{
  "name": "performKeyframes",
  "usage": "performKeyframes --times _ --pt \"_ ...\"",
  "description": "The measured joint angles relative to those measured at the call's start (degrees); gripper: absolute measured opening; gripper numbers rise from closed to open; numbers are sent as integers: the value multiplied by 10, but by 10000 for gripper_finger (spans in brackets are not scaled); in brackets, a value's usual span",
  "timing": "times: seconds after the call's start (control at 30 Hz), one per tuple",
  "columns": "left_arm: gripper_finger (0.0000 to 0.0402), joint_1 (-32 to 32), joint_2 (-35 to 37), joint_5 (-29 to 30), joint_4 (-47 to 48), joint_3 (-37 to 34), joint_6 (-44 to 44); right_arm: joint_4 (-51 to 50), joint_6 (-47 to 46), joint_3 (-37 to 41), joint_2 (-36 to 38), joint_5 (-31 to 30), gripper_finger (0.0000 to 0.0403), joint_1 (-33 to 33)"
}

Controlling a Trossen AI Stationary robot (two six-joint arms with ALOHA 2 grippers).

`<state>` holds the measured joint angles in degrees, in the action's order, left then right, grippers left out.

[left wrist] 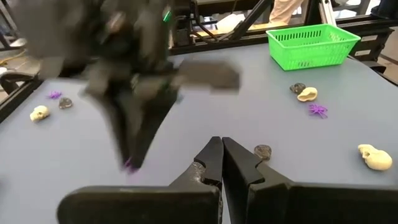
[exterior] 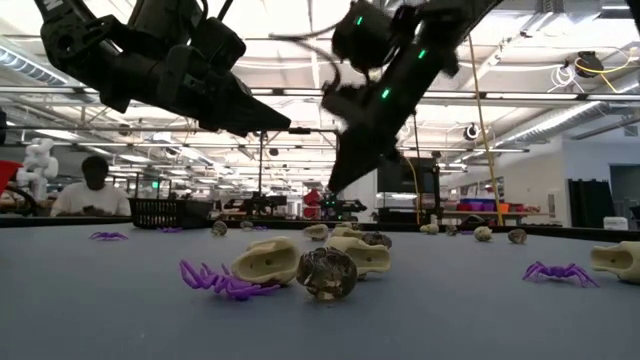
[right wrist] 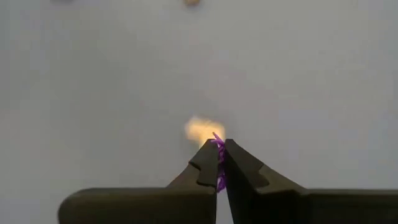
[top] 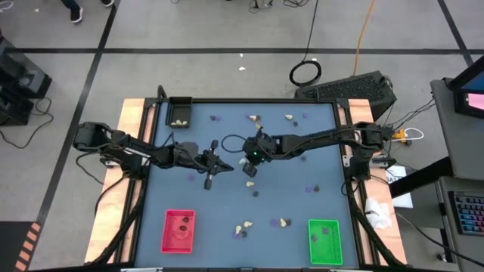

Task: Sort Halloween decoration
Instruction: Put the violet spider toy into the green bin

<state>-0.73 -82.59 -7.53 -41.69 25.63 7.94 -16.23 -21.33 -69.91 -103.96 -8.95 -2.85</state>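
A purple spider (right wrist: 219, 163) is pinched between the two fingers of the right tool (right wrist: 220, 149). Only a thin purple strip of it shows there. That tool is clenched on the spider above the middle of the counter (top: 227, 204), with its tip (exterior: 333, 186) up off the top and pointing down.

The other trinkets lie all over the counter. At the front, seen from low down, a purple spider (exterior: 222, 281), two cream skulls (exterior: 268, 261) and a dark skull (exterior: 328, 273) sit close together, the dark one touching the cream ones. Another purple spider (exterior: 560, 272) lies off to one side, near one more cream skull (exterior: 618, 260). More skulls and spiders are dotted far back.

The left tool (left wrist: 222, 163) is shut with nothing in it. It hangs over the counter just beside the right tool, on the left arm's side.

Three trays stand at the counter's edges. The red tray (top: 178, 231) has small dark bits in it. The green tray (top: 325, 241) has small dark bits too. The black tray (top: 179, 112) holds cream lumps.

A person (exterior: 88, 187) sits far behind the counter.
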Motion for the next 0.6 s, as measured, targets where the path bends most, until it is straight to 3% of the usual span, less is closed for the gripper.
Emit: performKeyframes --times 0.27,0.6 --pt "5 0 0 0 1 0 0 -152 -107 0 92 38 2 111" --pt "5 0 0 0 1 0 0 -290 -394 0 163 130 1 310"
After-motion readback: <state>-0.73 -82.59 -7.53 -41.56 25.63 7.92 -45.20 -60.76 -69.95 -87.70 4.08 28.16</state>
